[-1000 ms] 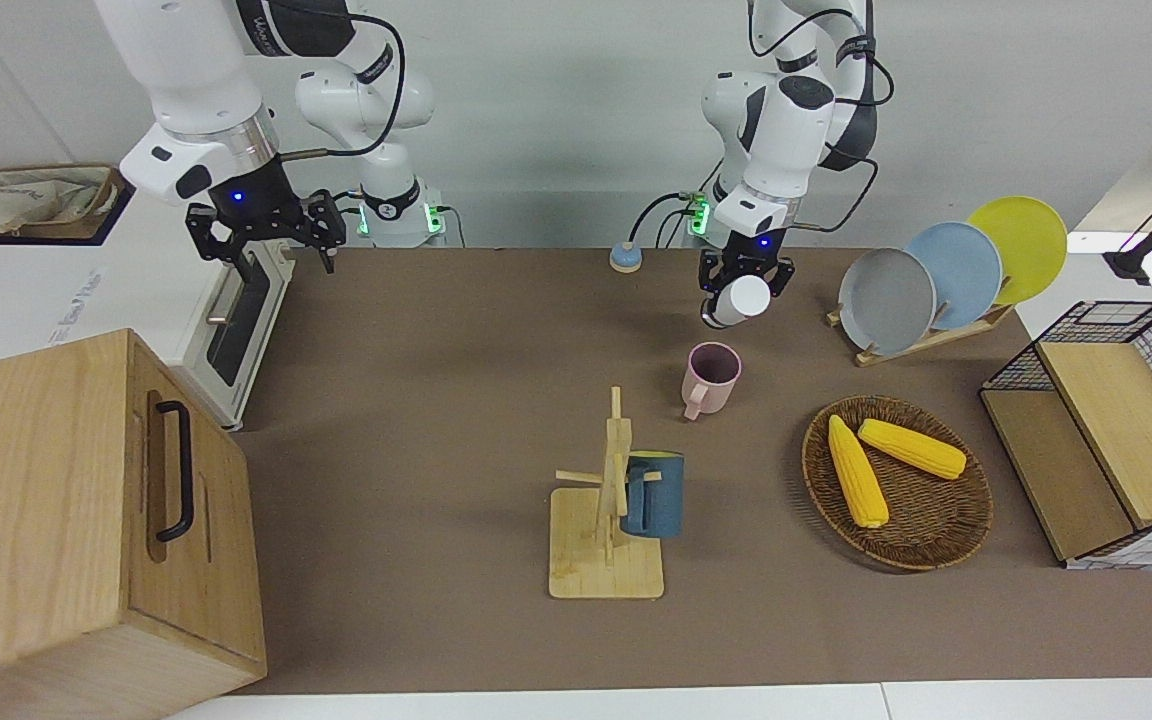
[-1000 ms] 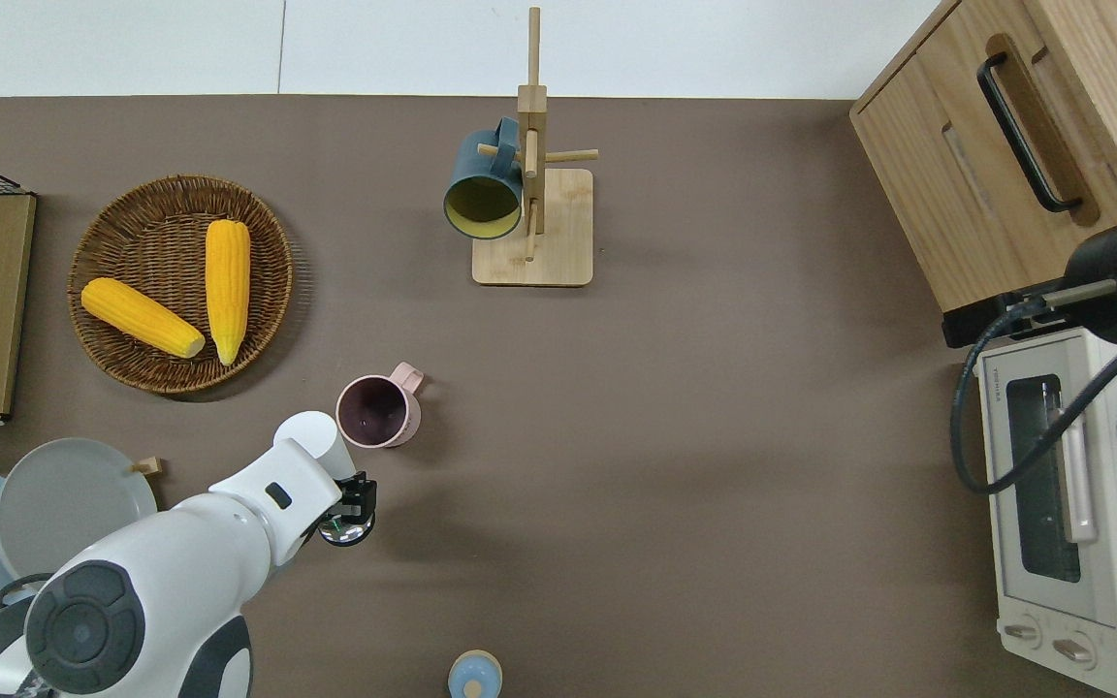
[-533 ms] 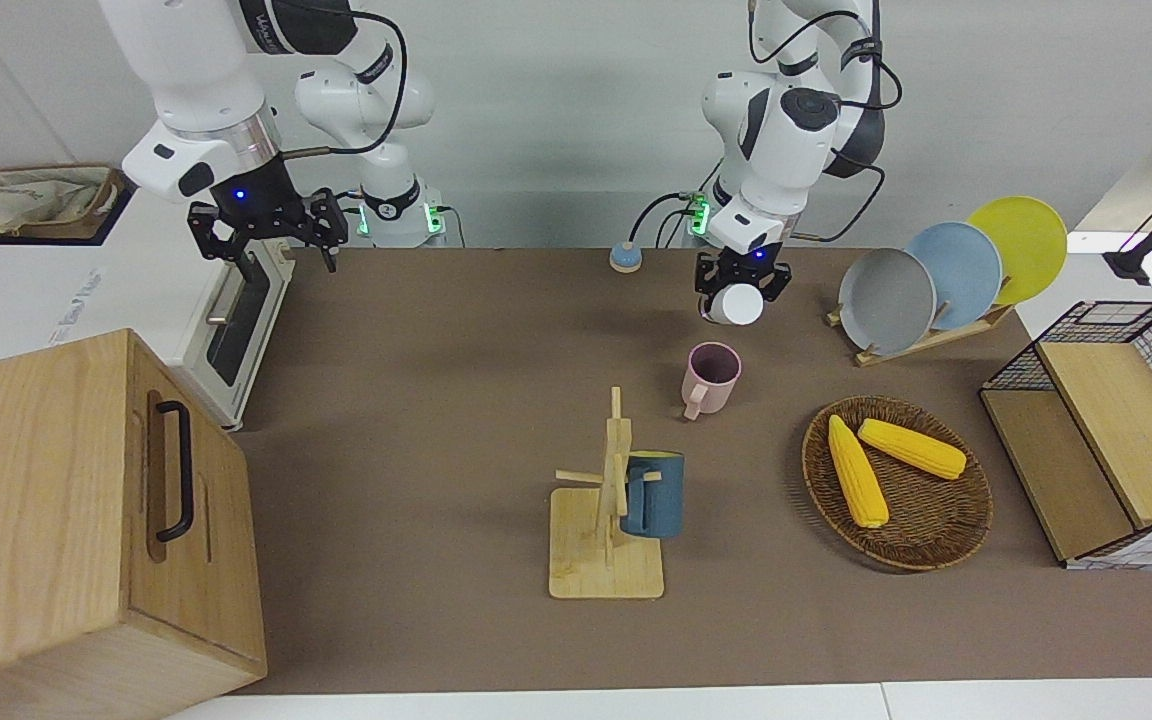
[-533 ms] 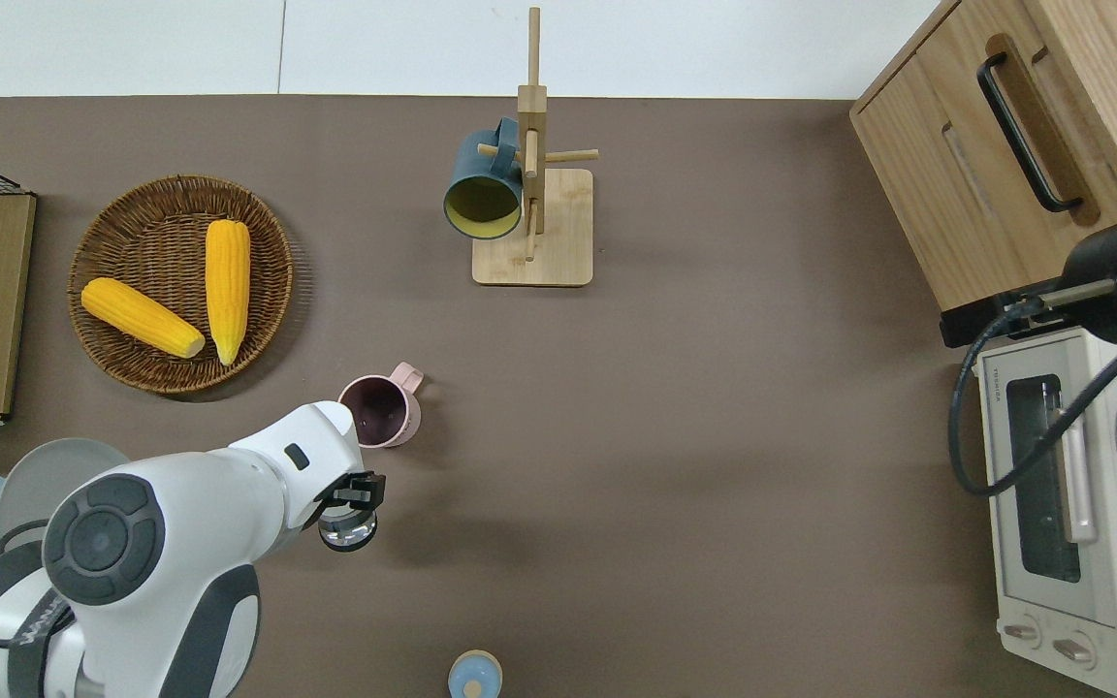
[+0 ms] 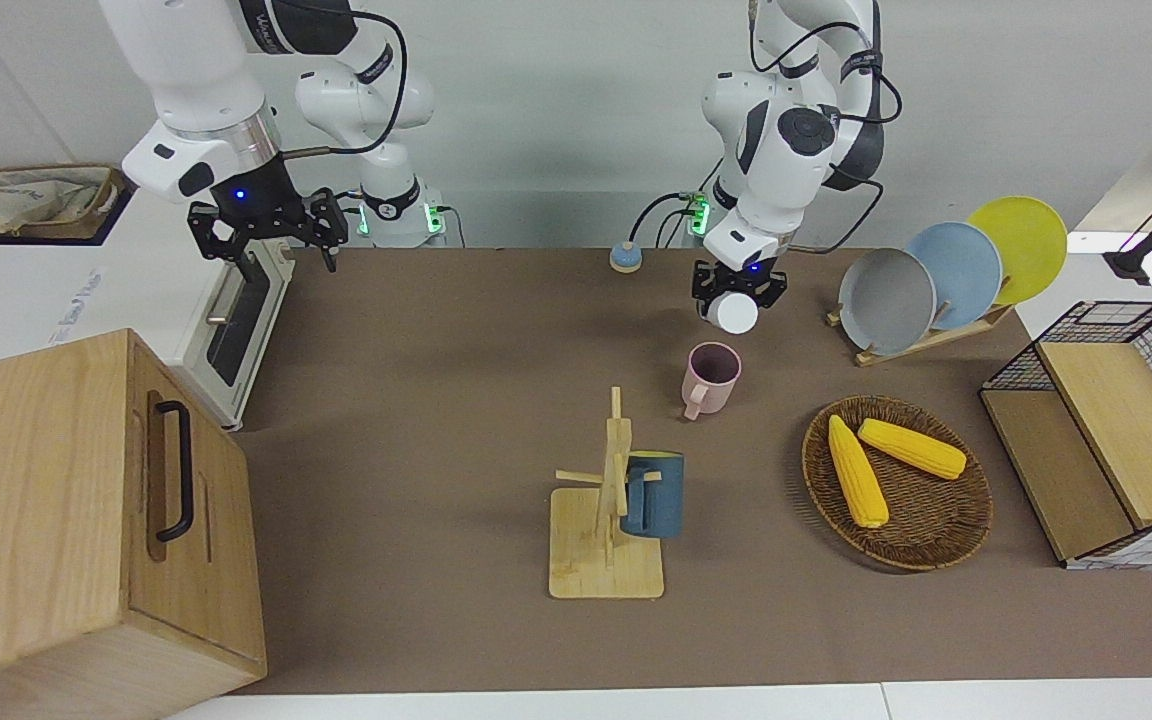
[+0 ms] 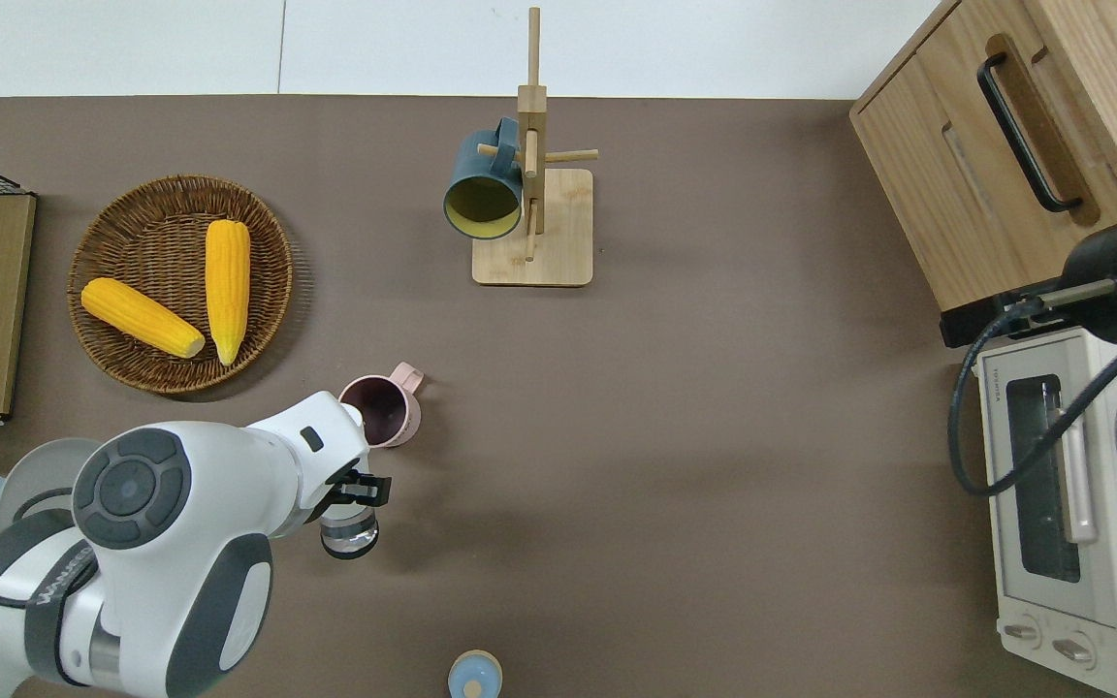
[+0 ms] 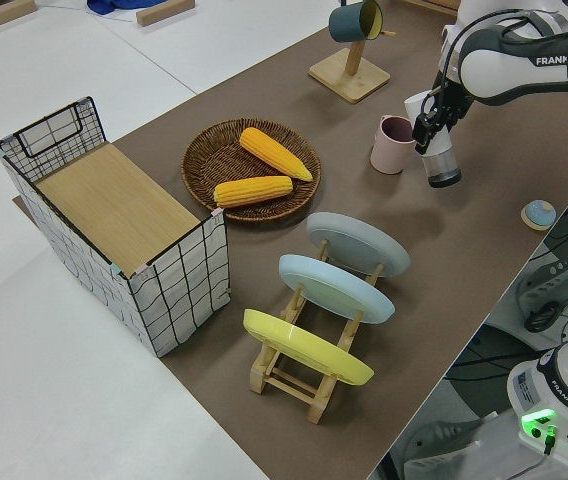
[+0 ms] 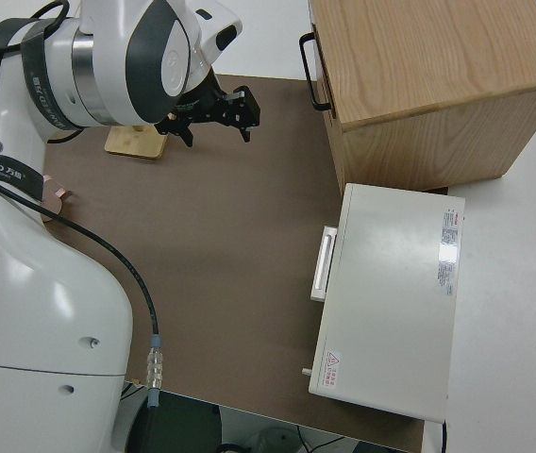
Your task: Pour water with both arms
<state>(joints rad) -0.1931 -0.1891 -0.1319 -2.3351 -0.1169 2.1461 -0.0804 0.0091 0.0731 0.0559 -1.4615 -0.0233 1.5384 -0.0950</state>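
A clear bottle with a white cap (image 7: 442, 160) is gripped by the left gripper (image 7: 432, 128), held in the air just beside the pink mug (image 5: 712, 378). For a clean pour, the bottle's mouth should be centred over the mug's opening before tilting slowly. The right arm is parked, its fingers (image 5: 325, 232) spread open.

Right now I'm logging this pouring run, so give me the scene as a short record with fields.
left gripper: shut on a clear bottle, held in the air beside the pink mug
clear bottle: tilted well over, white cap toward the front, not pouring now
pink mug: upright on the table, open, handle pointing away from the robots
right arm: parked, fingers open
blue mug: hanging on the wooden mug rack
wicker basket: holds two corn cobs
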